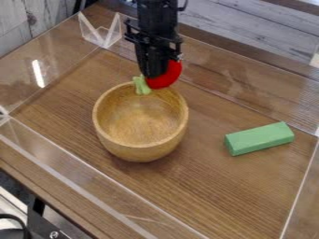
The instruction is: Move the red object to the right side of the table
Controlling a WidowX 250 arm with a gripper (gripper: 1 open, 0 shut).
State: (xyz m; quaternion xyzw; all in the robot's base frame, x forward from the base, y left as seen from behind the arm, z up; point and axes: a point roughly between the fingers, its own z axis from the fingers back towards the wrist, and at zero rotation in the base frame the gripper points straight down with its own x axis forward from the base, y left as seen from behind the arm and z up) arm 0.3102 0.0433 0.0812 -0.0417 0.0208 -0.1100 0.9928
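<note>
Red against the black fingers (147,58), the red object (163,76) sits in the upper middle of the frame, and we see it pinched in the gripper (157,71), whose jaws point down and are drawn in tight on it. Most of the ball bulges out to the right of and below the fingertips, while its small light-green leafy piece (142,87) hangs out at the lower left. We read the ball as lifted clear of the table (237,84), hanging over the far rim of the wooden bowl (141,119), with the leaf overlapping that rim in the picture; whether the leaf touches the wood we cannot quite tell from this angle. At the right of the frame, well apart from the bowl, a green block (259,138) lies flat on the dark wood. Low clear acrylic walls (103,34) edge the tabletop.
</note>
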